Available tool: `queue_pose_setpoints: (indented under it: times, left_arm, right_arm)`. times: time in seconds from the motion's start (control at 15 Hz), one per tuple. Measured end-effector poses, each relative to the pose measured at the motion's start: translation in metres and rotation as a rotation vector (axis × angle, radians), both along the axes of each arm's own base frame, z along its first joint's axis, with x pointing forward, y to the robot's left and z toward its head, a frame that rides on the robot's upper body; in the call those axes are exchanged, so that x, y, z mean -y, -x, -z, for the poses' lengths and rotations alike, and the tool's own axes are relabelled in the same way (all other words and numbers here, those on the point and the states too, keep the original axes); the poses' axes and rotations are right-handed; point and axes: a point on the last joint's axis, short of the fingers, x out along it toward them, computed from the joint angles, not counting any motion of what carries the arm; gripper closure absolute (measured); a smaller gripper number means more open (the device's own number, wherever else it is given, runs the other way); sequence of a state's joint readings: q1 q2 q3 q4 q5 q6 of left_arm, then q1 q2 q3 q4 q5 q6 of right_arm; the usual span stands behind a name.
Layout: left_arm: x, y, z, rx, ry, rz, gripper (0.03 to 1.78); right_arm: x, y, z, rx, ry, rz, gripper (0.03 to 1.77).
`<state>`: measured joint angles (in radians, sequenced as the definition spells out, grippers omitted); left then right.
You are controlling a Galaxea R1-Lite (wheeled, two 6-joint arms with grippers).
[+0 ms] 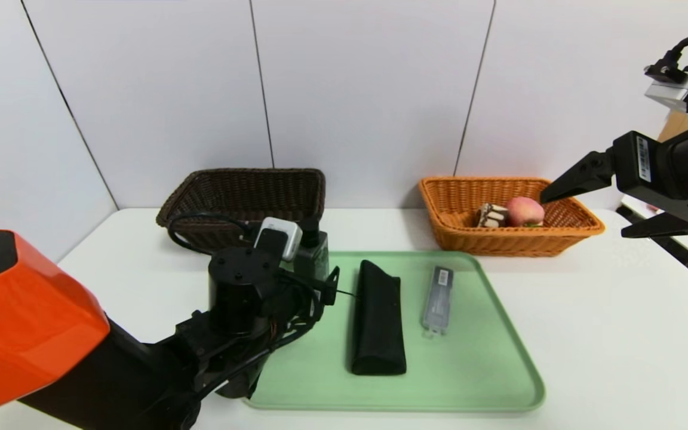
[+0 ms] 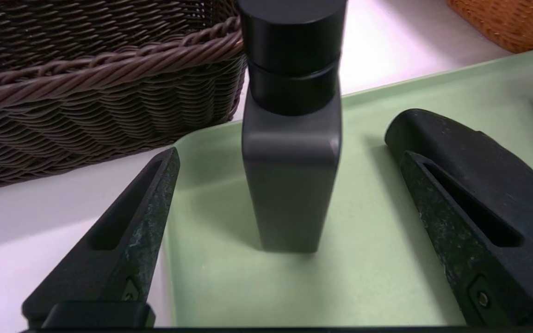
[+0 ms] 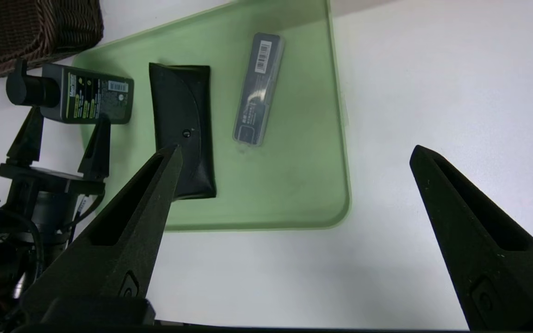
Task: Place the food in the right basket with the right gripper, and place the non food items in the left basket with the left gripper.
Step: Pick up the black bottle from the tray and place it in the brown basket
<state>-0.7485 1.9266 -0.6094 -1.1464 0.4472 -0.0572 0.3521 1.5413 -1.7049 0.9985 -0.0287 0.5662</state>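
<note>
Left wrist view: the left gripper (image 2: 289,194) stands spread wide around the upright pump bottle (image 2: 290,152), untouched, at the tray's (image 1: 499,358) ten o'clock; the right gripper (image 1: 583,206) hangs open, empty, beside the orange basket (image 1: 457,203).

1. The peach (image 1: 525,211), red-pink and round, lies inside the orange basket (image 1: 565,239), touching the cake slice.
2. The cake slice (image 1: 491,215), chocolate with white drips, sits in the same basket just left of the peach.
3. The orange basket, woven with a flared rim, stands on the table behind the tray's right corner.
4. The dark brown basket (image 1: 242,191), same shape, stands behind the tray's left corner.
5. The pump bottle (image 2: 291,175), dark with a black cap, stands upright at the tray's left rear corner.
6. The black pouch (image 1: 378,318) lies lengthwise mid-tray.
7. The clear grey case (image 1: 438,298), barcoded, lies flat beside the pouch, on its right.
</note>
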Motion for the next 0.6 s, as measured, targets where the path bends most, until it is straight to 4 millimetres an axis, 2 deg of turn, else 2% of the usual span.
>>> queue_pose_setpoints:
  times: [0.4,0.6]
  left_arm:
    - [0.005,-0.017,0.008,0.0,-0.02,-0.008,0.12]
    - [0.006,-0.021,0.008,0.0,-0.019,0.001,0.12]
  right_arm:
    - [-0.002,-0.005,0.003,-0.005,0.015,-0.008,0.1]
    - [-0.005,-0.016,0.007,0.065,0.077,-0.085,0.1]
